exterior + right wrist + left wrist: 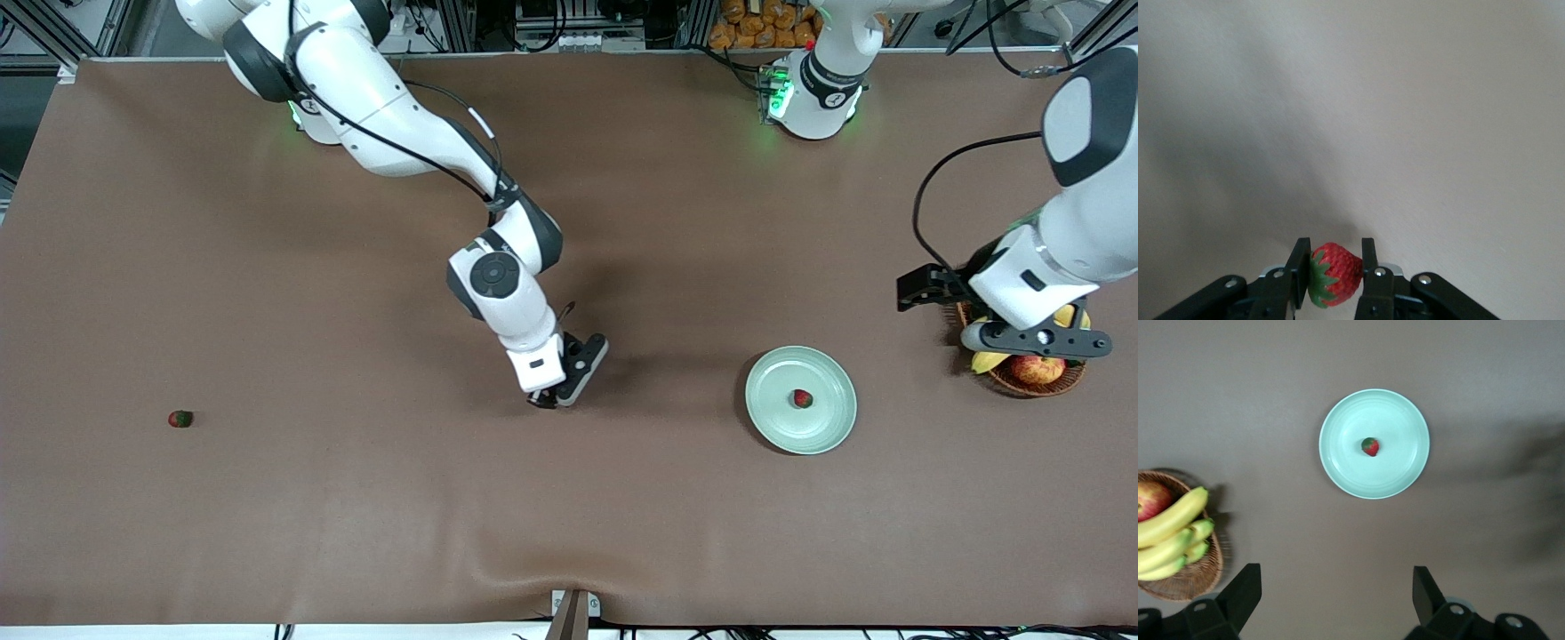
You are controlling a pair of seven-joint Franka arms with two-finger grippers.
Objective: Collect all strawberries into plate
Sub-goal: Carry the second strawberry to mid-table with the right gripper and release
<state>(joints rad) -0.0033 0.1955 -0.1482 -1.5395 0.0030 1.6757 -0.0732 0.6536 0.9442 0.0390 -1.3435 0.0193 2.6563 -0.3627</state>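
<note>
Your right gripper (1331,277) grips a strawberry (1335,274) over bare table; the plate (831,422) lies toward the left arm's end. The left gripper (1338,600) moves open, high by the basket (1013,380).

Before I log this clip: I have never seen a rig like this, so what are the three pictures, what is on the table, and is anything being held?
Two white robot arms work at a brown table. The front view looks down from a high camera facing them; the other two come from cameras on each arm's wrist.

The right gripper is low over the middle of the table, shut on a strawberry. The left gripper moves open, high by the basket of bananas and an apple, at the left arm's end.

Beside the basket, toward the middle, sits the plate with one strawberry in it. A third strawberry lies on the table toward the right arm's end.

So one is collected, one is held, one is left.
</note>
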